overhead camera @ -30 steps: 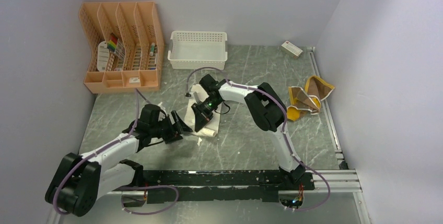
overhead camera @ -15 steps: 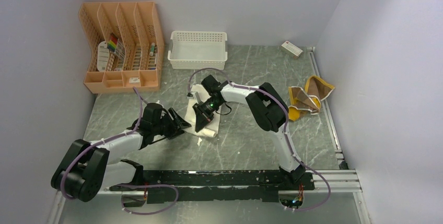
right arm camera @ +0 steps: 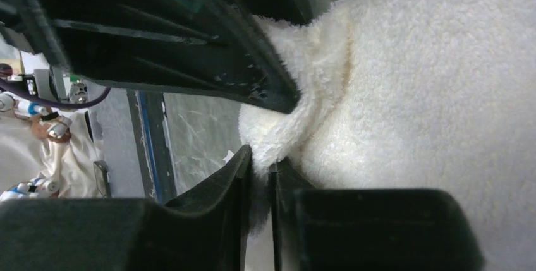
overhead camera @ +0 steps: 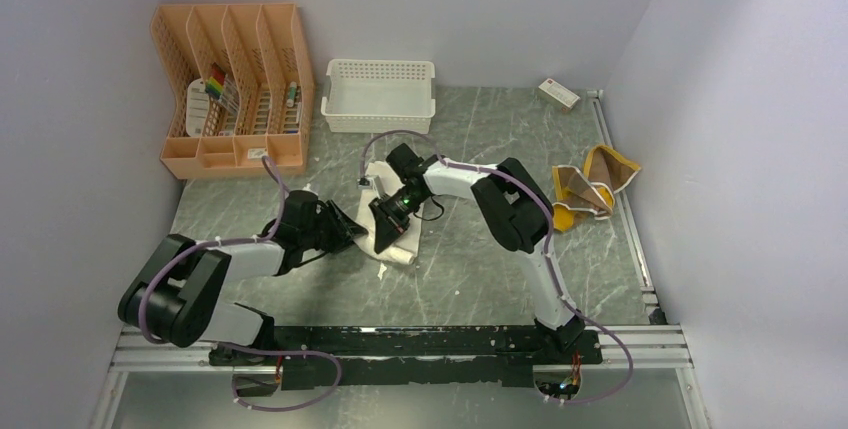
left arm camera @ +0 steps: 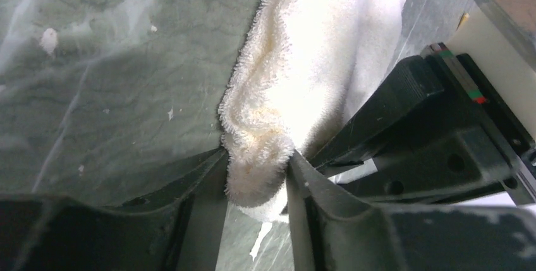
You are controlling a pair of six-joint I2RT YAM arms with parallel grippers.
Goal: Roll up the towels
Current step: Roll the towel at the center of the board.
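Note:
The white towel lies bunched at the table's middle. My left gripper is at its left edge, closing on a thick fold of the towel, which bulges between the fingers. My right gripper is over the same towel, shut on a thin pinch of its edge; the rest of the towel fills that view. The two grippers almost touch. The mustard-yellow towel lies crumpled at the right edge, away from both grippers.
An orange file organizer stands at the back left. A white lattice basket stands behind the towel. A small box lies at the back right. A metal rail runs along the right side.
My left gripper has moved toward the back at the white towel's left edge and is closing on it, and that arm's elbow has swung up. My right gripper has hardly moved.

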